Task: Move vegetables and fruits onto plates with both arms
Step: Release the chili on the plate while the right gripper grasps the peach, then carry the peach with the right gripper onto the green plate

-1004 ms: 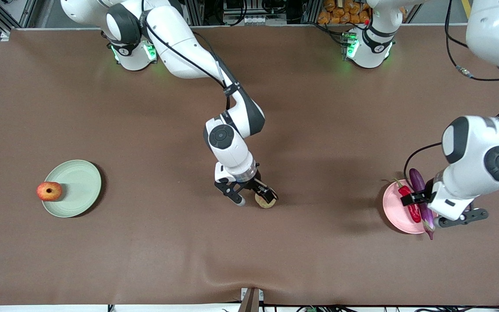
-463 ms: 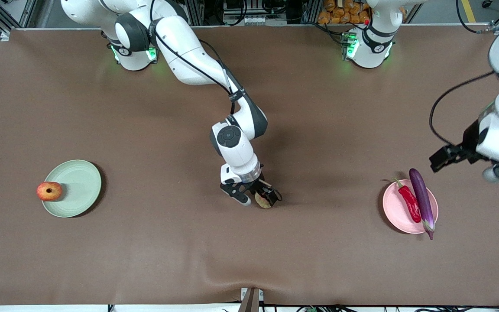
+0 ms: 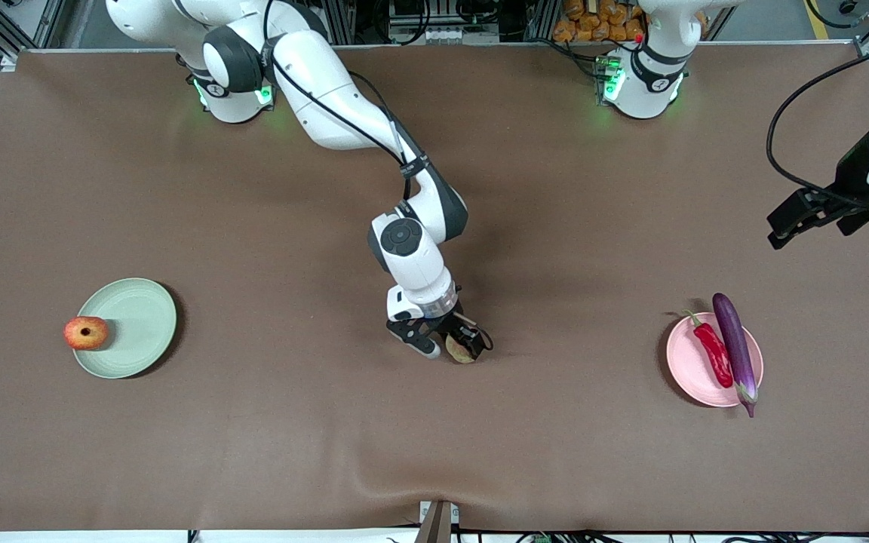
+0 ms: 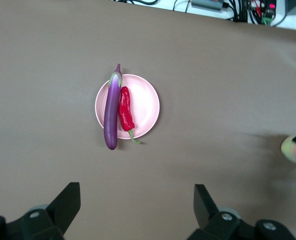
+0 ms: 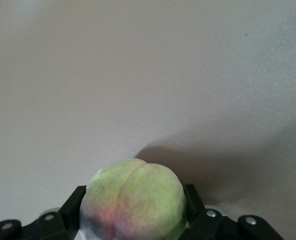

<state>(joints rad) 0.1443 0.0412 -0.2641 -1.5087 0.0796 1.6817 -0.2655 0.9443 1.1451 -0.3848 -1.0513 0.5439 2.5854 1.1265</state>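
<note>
Brown cloth covers the table. At centre, the right gripper (image 3: 451, 346) pinches the yellowish-pink peach (image 3: 459, 350) against the cloth, gripped for carrying toward the pale green plate (image 3: 133, 320) at nine o'clock, where the red pomegranate-like fruit (image 3: 85, 332) sits on the rim. At three o'clock, the pale pink plate (image 3: 687, 354) holds the red chili pepper (image 3: 713, 354) and purple eggplant (image 3: 734, 347); the left gripper (image 4: 135, 202) hangs spread and empty above, its part apparently done.

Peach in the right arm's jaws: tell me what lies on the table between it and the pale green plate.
Nothing visible. The yellowish-pink peach sits mid-table in the right gripper; bare brown tabletop runs to the pale green plate, where the round red fruit rests on the rim.
</note>
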